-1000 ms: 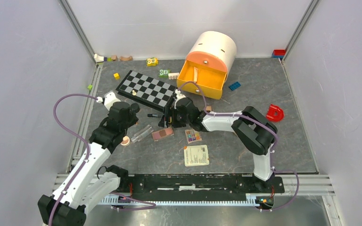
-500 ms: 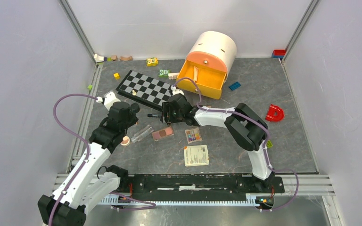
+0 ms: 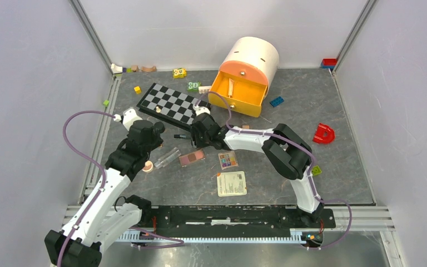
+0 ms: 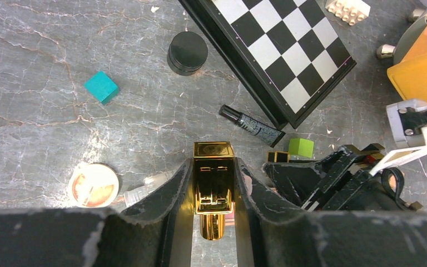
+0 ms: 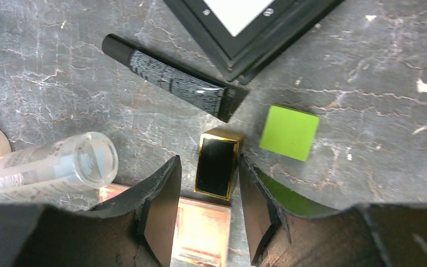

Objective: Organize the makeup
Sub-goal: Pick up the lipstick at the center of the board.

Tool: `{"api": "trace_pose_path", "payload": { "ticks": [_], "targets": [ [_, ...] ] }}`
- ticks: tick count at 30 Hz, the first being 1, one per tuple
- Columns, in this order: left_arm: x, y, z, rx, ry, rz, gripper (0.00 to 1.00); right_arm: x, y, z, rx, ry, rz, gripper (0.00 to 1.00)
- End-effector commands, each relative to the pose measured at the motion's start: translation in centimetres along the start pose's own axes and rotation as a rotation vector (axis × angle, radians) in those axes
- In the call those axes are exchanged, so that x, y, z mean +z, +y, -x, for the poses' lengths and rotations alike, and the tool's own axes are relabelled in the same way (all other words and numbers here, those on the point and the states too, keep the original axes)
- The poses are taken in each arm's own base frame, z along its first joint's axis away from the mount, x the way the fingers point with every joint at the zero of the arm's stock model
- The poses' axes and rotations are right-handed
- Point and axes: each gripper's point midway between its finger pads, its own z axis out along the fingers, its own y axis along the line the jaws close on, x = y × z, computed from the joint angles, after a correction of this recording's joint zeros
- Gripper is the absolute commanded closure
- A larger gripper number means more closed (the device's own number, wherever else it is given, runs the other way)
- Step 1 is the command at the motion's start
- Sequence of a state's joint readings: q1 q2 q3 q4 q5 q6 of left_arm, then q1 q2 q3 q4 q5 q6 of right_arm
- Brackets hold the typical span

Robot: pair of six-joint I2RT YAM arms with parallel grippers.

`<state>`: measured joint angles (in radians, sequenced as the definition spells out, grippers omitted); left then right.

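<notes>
**Top view:** my R pincer [image 3: 200, 132] has turned a little over the last sec. It now sits just off the chessboard [image 3: 172, 104] corner, w/ jaws narrower than before. That suggests a 2nd pick is about to start. Leaflet [image 3: 231, 183] print is too small to read.

**L wrist:** L pincer [image 4: 214, 164] is unchanged, clamped on the gold lipstick [image 4: 213, 186], lifted off the surface [image 4: 44, 50]. The stamp on its cap isn't legible. Peach compact [image 4: 93, 184] lies at 9 o'clock.

**R wrist:** jaws straddle the black-gold case [image 5: 218, 163] lying flat, w/ a gap at the L finger, so no grip yet. Black tube [image 5: 172, 83] is at 11, green block [image 5: 289, 132] at 2, clear tube [image 5: 61, 164] at 9, pink palette [image 5: 203, 228] at 6. Tube print is unreadable.
</notes>
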<state>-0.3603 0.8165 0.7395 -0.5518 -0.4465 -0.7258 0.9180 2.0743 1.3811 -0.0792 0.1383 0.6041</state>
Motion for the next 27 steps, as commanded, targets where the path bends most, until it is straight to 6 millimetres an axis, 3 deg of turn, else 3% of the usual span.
{"api": "trace_pose_path", "payload": {
  "ticks": [1,5,8,12,19,21,24,27],
  "targets": [
    [-0.5,-0.5,2.1,-0.018,-0.059,-0.006,0.98,0.8,0.5,0.8,-0.06,-0.023,-0.032,0.56],
    [-0.4,-0.5,1.9,-0.017,-0.056,-0.005,0.98,0.4,-0.6,0.6,-0.089,-0.023,-0.087,0.63],
    [-0.4,-0.6,1.9,-0.016,-0.054,-0.008,0.98,-0.2,-1.7,0.5,-0.113,-0.03,-0.136,0.57],
    [-0.3,-0.7,1.9,-0.019,-0.054,-0.009,0.98,-0.5,-2.1,0.1,-0.137,-0.028,-0.145,0.58],
    [-0.5,-1.0,2.3,-0.029,-0.057,-0.02,0.98,-1.5,-0.3,0.6,-0.17,-0.081,-0.008,0.8],
    [-0.8,-1.8,2.5,-0.041,-0.051,-0.057,0.98,-3.1,0.8,1.6,-0.18,-0.129,0.057,0.84],
    [-1.7,-4.0,3.2,-0.074,-0.056,-0.172,0.98,-6.7,2.3,3.3,-0.206,-0.225,0.164,0.89],
    [-3.2,-6.6,4.3,-0.12,-0.077,-0.322,0.98,-10.6,3.1,3.9,-0.24,-0.3,0.266,0.9]
  ]
}}
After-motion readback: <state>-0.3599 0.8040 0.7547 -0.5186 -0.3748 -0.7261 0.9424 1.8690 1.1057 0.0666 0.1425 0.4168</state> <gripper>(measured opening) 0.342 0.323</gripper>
